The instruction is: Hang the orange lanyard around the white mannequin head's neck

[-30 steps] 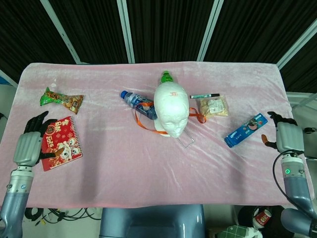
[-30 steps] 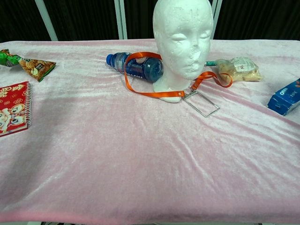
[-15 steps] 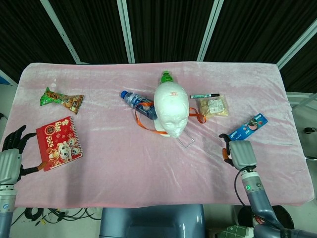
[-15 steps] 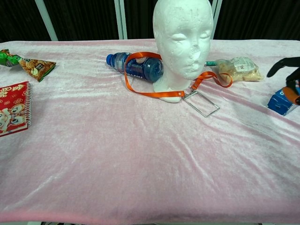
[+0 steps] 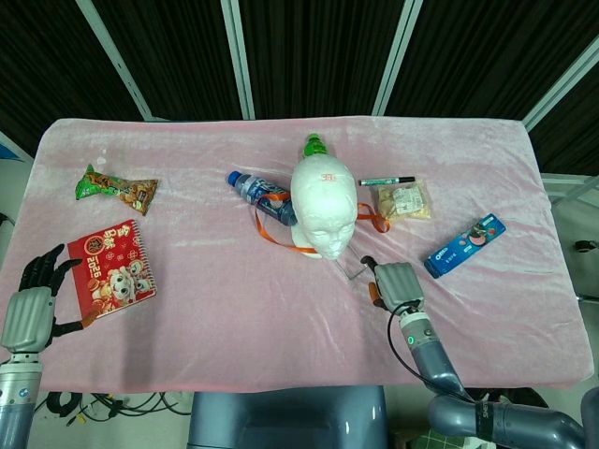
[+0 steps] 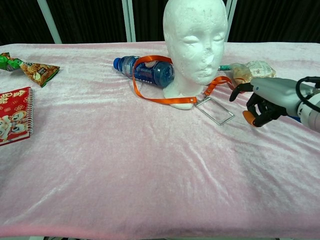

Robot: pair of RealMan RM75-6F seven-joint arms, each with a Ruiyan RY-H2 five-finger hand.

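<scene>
My right hand (image 6: 265, 102) hovers empty, fingers loosely curled and apart, just right of the clear badge holder (image 6: 215, 110); my left hand (image 5: 36, 304) is spread at the near left edge. The orange lanyard (image 6: 160, 99) lies on the table around the base of the mannequin head (image 6: 196, 40), so I judge I am at the reaching step, and next I must pinch the strap near the badge.

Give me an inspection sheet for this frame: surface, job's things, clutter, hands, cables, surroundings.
Surface: pink cloth, wrinkled.
Job's things: orange lanyard lies on the cloth by the white mannequin head, looped around its neck; clear badge holder in front.
Clutter: blue bottle, green bottle, marker, snack bags, red notebook, cookie box.
Hands: right hand beside the badge holder, empty; left hand open at the table edge.
Cables: black cable on right wrist.
Surroundings: dark panels.
</scene>
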